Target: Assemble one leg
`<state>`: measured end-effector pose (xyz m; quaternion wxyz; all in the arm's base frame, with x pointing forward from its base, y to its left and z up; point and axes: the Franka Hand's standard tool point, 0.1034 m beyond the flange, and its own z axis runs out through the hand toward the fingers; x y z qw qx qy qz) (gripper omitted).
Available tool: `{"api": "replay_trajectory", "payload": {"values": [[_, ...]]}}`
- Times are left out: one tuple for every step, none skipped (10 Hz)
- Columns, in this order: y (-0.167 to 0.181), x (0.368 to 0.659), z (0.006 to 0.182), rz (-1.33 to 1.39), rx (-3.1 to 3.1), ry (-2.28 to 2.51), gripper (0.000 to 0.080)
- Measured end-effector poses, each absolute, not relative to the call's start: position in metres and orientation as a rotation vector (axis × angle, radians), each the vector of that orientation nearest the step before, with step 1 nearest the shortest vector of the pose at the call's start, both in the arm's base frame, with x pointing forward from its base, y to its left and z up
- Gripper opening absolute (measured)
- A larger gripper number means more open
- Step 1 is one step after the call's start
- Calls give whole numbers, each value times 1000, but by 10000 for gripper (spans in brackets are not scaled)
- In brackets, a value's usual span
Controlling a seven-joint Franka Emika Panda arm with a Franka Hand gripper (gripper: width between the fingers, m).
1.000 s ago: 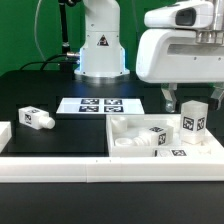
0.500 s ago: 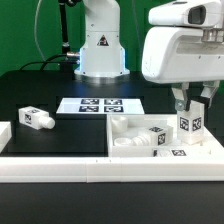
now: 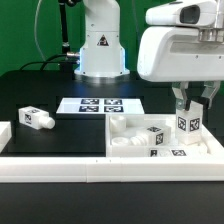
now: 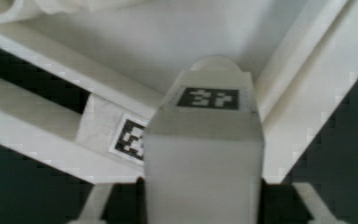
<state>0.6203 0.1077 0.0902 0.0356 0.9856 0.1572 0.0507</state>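
Observation:
My gripper (image 3: 191,104) is shut on a white leg (image 3: 190,122) with a square tag and holds it upright over the right end of the large white tray-shaped part (image 3: 200,153). In the wrist view the held leg (image 4: 211,150) fills the middle between my gripper (image 4: 206,205) fingers, its tag facing the camera. One more tagged leg lies inside the tray part. Another leg (image 3: 35,118) lies on the black table at the exterior view's left.
The marker board (image 3: 100,105) lies flat behind the tray part. A long white rail (image 3: 60,170) runs along the front edge. The robot base (image 3: 100,45) stands at the back. A small white block (image 3: 4,134) sits at the far left.
My gripper has closed on the leg. The tray part and the leg lying in it have shifted slightly left.

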Motion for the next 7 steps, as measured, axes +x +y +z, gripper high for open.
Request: {"api": "replay_trajectory", "payload": {"values": [[110,620,90,165,3066,260,285],[113,619,90,174,3089,-22,285],[113,620,90,181,3094,-200,285],[114,620,90,187,3087,-448,285],[115,620,91,187,3060,-667,285],[115,620,91,188,3025,-838,285],[115,620,91,179,2982,-999,285]]}}
